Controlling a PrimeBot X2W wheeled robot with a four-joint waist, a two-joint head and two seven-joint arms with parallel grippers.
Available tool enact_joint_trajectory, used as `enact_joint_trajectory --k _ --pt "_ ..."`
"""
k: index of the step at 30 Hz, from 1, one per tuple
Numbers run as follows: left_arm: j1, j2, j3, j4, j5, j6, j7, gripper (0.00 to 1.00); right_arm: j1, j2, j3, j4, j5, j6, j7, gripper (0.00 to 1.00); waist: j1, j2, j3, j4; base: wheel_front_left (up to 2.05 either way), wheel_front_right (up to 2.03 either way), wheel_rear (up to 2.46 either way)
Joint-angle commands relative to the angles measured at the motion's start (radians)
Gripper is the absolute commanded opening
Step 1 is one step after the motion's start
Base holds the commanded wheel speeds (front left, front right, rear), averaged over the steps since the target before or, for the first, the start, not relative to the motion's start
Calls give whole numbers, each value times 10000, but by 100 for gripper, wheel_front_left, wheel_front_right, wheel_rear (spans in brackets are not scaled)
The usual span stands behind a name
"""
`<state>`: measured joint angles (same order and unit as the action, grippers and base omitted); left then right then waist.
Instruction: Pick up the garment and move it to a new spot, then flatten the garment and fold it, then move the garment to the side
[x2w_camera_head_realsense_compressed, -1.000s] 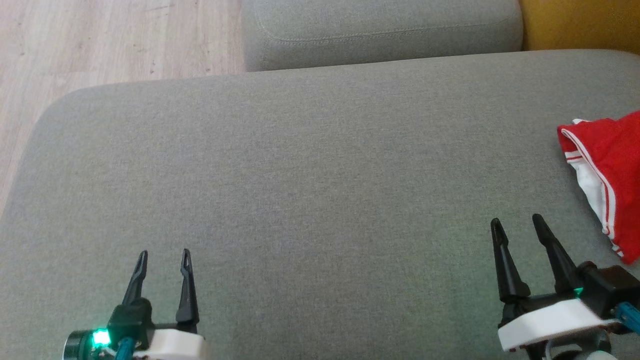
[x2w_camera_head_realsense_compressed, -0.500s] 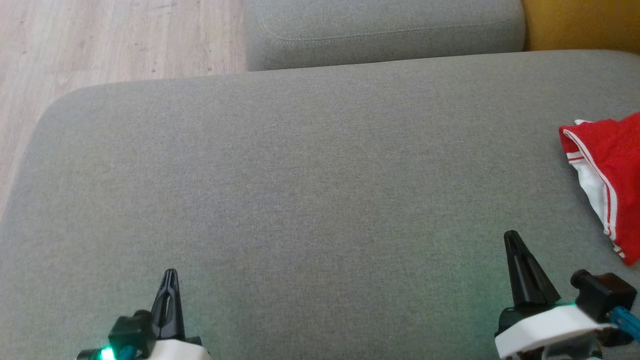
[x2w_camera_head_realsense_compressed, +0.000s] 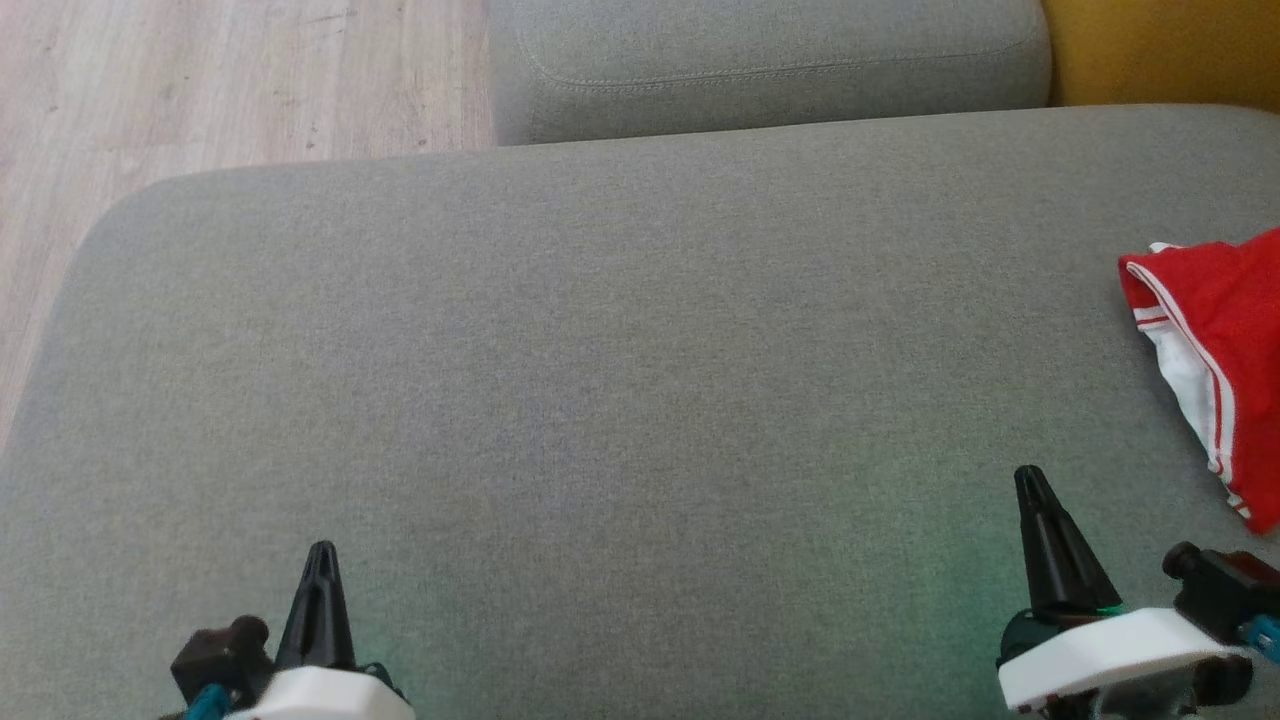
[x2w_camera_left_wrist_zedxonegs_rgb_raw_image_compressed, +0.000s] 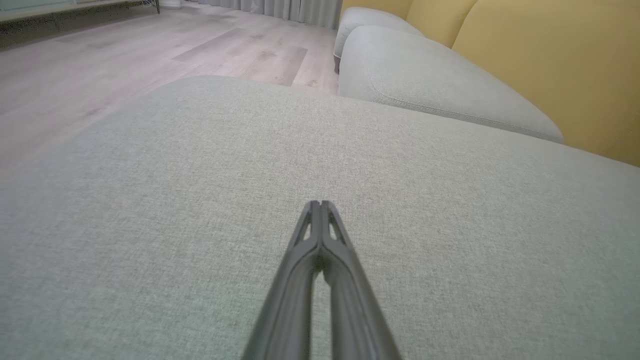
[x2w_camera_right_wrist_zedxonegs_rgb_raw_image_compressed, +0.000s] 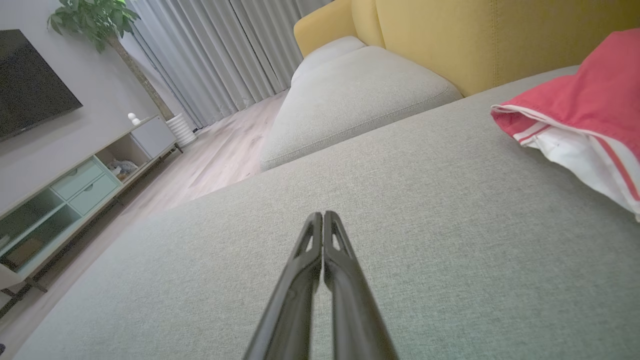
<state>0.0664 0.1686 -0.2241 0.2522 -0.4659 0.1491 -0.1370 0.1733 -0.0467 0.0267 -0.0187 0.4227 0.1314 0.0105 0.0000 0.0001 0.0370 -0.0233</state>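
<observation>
Soft even daylight, sharp, wide-angle wrist distortion

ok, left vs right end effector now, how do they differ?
Left end effector is far from the red-and-white garment; right end effector is near it, not touching. Left shows lower in the head view; right reaches further up. Both shut, empty, above the grey seat cushion.

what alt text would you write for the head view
A crumpled red garment with white trim lies at the view's right edge on a wide grey fabric sofa cushion. The left gripper and right gripper, both shut and empty, point up from the bottom corners.
</observation>
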Motion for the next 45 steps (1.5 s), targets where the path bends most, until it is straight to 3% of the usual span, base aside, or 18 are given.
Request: enact_joint_trajectory --k 1,45 --pt "-453 21 252 -241 -295 -85 56 0 -465 -166 -16 -244 346 -1 -4 0 0 -1 -5 3 0 0 0" --pt "-987 -396 1446 -180 -5101 -1232 987 0 -1432 -321 -311 952 5451 -4 197 0 0 -1 -145 100 0 0 0"
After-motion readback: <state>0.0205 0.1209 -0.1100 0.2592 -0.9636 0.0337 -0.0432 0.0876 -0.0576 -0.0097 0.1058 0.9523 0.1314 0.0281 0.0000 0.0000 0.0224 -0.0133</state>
